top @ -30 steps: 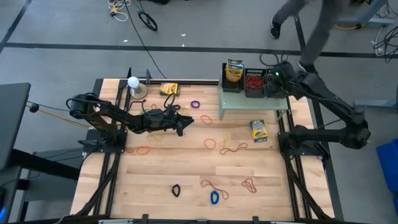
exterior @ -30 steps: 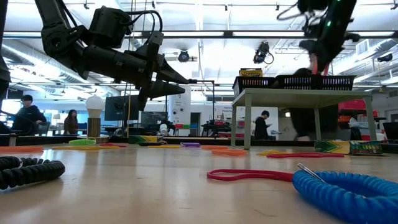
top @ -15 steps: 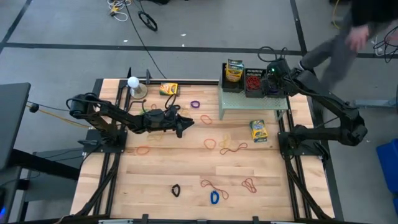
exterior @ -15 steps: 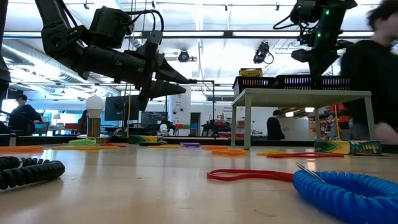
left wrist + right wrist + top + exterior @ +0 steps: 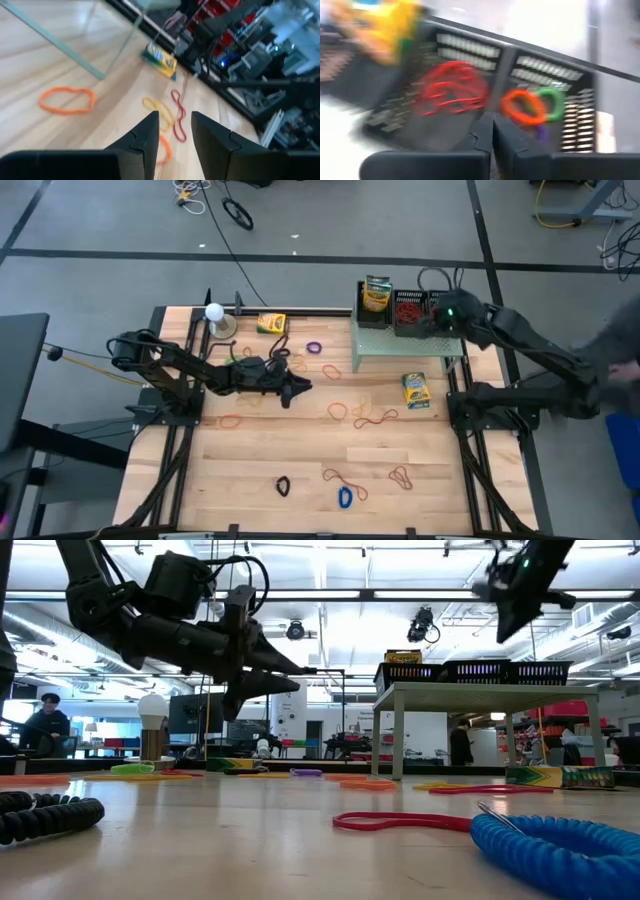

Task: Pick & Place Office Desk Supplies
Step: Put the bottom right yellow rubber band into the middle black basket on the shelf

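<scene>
High view: table point(image 5: 250, 480) edge uncrowded.

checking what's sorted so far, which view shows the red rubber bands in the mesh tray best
The right wrist view: it looks down into the tray at the red rubber bands. The high view shows them only as a small red patch. The low view shows the trays side-on, contents hidden; the left wrist view misses them.

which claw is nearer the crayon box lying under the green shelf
Right. The right claw hangs above the mesh trays on the shelf, just beyond the crayon box. The left claw hovers mid-table, farther off.
</scene>
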